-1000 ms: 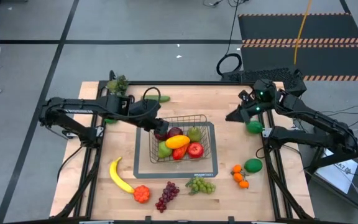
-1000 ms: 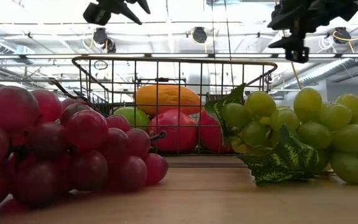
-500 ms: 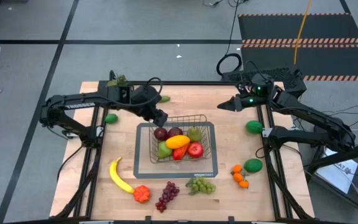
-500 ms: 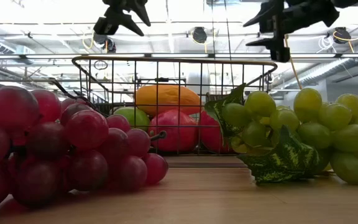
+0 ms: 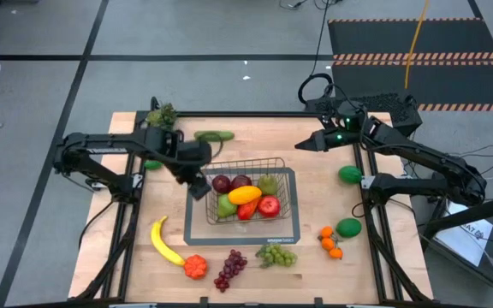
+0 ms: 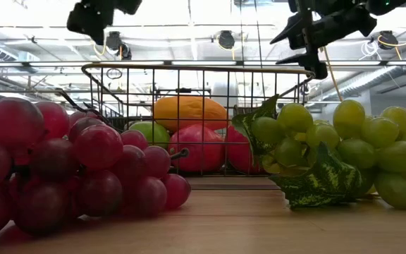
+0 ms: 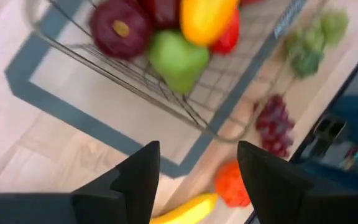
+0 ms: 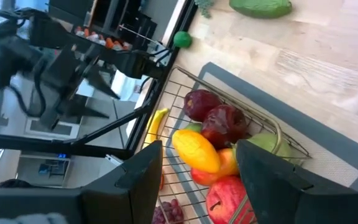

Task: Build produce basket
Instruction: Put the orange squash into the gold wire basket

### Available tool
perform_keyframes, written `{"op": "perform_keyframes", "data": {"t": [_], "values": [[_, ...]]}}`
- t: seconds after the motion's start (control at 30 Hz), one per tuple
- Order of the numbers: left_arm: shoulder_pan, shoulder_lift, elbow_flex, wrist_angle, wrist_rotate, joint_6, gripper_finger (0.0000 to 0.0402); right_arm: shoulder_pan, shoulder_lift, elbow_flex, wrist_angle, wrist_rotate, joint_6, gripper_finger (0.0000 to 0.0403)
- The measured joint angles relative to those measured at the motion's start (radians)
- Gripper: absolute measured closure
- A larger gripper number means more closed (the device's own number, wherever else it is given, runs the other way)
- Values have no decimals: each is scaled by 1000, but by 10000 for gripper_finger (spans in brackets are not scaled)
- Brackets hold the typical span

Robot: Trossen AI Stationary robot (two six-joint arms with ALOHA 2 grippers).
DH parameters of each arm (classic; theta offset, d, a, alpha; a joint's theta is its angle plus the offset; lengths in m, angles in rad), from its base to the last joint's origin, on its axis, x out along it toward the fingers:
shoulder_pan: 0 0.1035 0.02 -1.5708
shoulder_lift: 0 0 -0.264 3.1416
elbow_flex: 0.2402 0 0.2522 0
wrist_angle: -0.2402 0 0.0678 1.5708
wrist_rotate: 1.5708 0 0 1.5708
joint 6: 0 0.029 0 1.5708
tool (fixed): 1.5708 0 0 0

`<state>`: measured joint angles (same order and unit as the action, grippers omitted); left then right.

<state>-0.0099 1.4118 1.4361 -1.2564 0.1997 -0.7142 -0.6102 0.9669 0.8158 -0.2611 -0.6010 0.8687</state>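
Dark fingers of the left tool (image 5: 197, 190) stand parted with nothing between them, poised just outside the basket's (image 5: 274, 162) left wall above the grey base (image 5: 198, 229); its own wrist view shows mat, wood, the banana and part of an orange-red piece through the gap, so the tool is released and touching nothing. The placement suggests a drop just completed or a turn toward the pieces lying on the counter (image 5: 127, 257), though which cannot be told. The right tool (image 5: 300, 145) hangs over the counter's far right part, well apart from the basket, fingers likewise spread and empty, apparently waiting so as not to crowd the shared space over the rim. The basket sits near the counter's middle on its base and already holds a dark red plum-like fruit (image 5: 222, 183), a yellow-orange fruit (image 5: 245, 195), a green pear (image 5: 267, 184) and a red apple (image 5: 269, 205). Outside it lie the banana (image 5: 163, 242), an orange-red piece (image 5: 195, 267), purple grapes (image 5: 230, 269), green grapes (image 5: 276, 254), small oranges (image 5: 330, 242), three green balls (image 5: 348, 174) and the cucumber (image 5: 214, 136), so the task seems partway done.
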Motion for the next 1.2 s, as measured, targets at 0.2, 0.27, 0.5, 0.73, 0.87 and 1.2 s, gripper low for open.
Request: {"op": "perform_keyframes", "data": {"t": [0.2, 0.27, 0.5, 0.73, 0.87, 1.2], "values": [[-130, -26, 0, -43, -135, -41, 182, 0, 12, 0, 0, 0, 8, 202], [-185, -28, 1, -44, -122, -28, 181, 0, 10, 0, 2, -2, 10, 202], [-398, -26, -44, 58, -126, -31, 181, 1, -5, 0, -5, -5, 27, 202], [-589, -25, -211, 388, -182, -42, 136, 2, -5, 0, -5, -6, 28, 202], [-634, -25, -320, 544, -238, -78, 67, 2, -6, 0, -5, -13, 18, 202], [-719, -25, -457, 716, -281, 59, 13, 2, -6, 0, -6, -59, -33, 202]]}}
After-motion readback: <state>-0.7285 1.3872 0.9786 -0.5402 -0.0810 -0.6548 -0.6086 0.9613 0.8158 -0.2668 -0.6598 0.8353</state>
